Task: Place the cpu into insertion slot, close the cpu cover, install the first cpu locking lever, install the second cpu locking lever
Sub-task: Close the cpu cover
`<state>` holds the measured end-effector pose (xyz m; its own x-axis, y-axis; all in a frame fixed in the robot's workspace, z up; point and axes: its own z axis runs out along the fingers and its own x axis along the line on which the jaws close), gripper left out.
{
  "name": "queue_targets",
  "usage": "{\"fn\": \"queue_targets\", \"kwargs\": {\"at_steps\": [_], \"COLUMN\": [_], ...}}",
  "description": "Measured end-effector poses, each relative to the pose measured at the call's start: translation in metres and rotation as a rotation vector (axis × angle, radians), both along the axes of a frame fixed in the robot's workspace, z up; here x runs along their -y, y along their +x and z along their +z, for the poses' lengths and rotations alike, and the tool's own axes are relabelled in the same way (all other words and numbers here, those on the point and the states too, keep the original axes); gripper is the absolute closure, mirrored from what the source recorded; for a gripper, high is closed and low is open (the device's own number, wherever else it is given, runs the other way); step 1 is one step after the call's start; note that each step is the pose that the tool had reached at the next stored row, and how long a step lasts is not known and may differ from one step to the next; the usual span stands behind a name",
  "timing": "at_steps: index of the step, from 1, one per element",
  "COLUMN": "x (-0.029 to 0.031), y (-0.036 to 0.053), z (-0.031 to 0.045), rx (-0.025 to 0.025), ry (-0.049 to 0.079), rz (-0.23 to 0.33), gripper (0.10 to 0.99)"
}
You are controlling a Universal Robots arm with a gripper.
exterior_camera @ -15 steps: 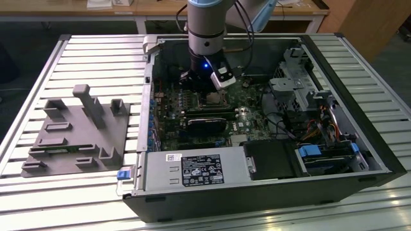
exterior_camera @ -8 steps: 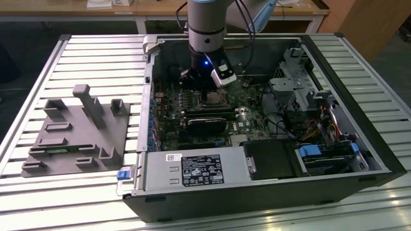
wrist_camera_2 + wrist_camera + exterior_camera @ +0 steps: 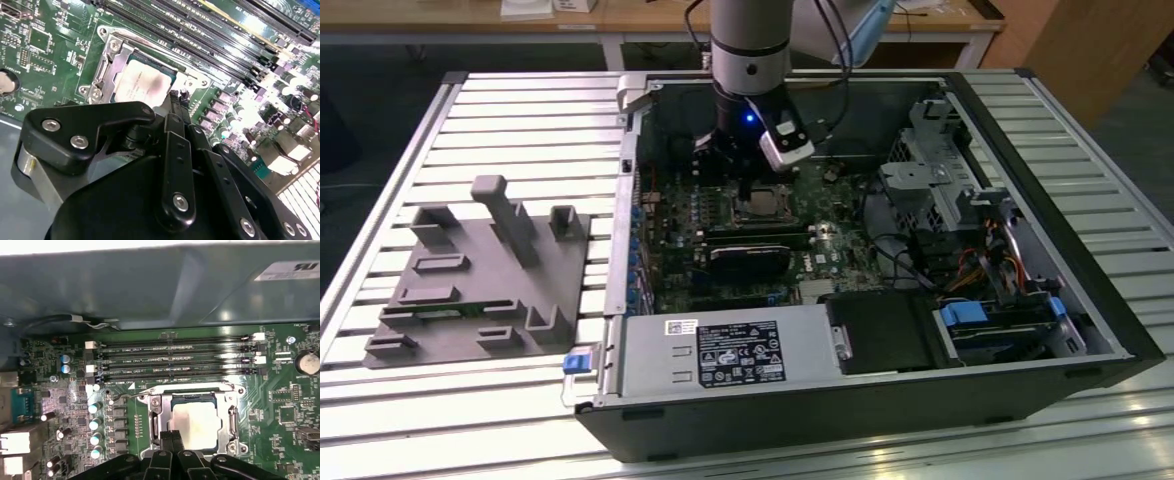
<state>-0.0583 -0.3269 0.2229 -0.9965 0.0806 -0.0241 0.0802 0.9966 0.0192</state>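
**A:** Start at the tool. How many fingers, and how do they stand?

**B:** One gripper [image 3: 172, 432], with two black fingers [image 3: 167, 441]. They are pressed together and I see nothing between them. Their tips hang at the edge of the slot's metal frame, just beside the cpu. I cannot tell whether they touch it.

**A:** And the cpu?

**B:** There is one cpu [image 3: 197, 424], pale grey and square. It lies flat inside the one insertion slot [image 3: 234, 416], with the silvery frame around all four sides. The second wrist view shows it too, seated in the slot. I cannot tell how the levers stand.

**A:** What's past the slot?

**B:** Four long dark memory slots [image 3: 175, 360] lie side by side on the green board [image 3: 280, 405]. One round battery [image 3: 307, 362] sits off to one side of them.

**A:** Step back to the exterior view.

**B:** One arm [image 3: 750, 40] reaches down into one open computer case [image 3: 854, 420]. Its gripper [image 3: 750, 190] is right over the slot. Nearer the camera than the slot is one long black card [image 3: 747, 258], then one power supply box [image 3: 720, 355] with a white label.

**A:** Outside the case?

**B:** One grey fixture [image 3: 480, 285] with several upright posts lies toward the exterior view's left, well apart from the slot. It and the case both rest on one slatted metal table [image 3: 520, 120].
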Motion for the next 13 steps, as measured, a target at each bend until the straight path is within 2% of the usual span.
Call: {"fn": "queue_targets", "kwargs": {"at_steps": [5, 13], "x": [0.0, 0.0], "y": [0.0014, 0.0257], "z": [0.0005, 0.0005], "rx": [-0.0001, -0.0011], "ry": [0.0, 0.0], "rz": [0.0, 0.0], "gripper": [0.98, 0.98]}}
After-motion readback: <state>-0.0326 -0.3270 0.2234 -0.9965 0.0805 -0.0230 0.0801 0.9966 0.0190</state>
